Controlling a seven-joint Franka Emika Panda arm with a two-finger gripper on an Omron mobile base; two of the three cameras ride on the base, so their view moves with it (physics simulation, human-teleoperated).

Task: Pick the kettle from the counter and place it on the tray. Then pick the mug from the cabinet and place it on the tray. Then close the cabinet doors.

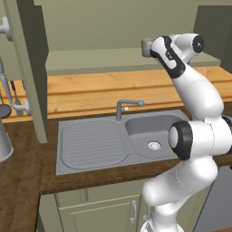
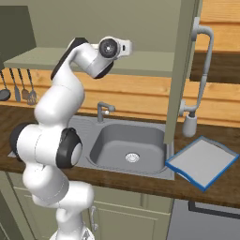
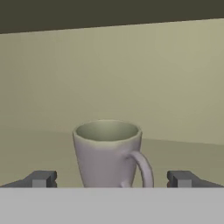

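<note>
From my station, left to right in the hand view: left fingertip (image 3: 41, 178), dark, clear of the mug (image 3: 109, 153); mug upright on the pale cabinet (image 1: 122, 59) shelf, loop handle to its right; right fingertip apart from it. I log the gripper (image 3: 111, 179) spread wide, holding nothing. Right base view: tray (image 2: 204, 161) flat on the counter (image 2: 206, 190), right of the sink (image 2: 126, 147)
</note>
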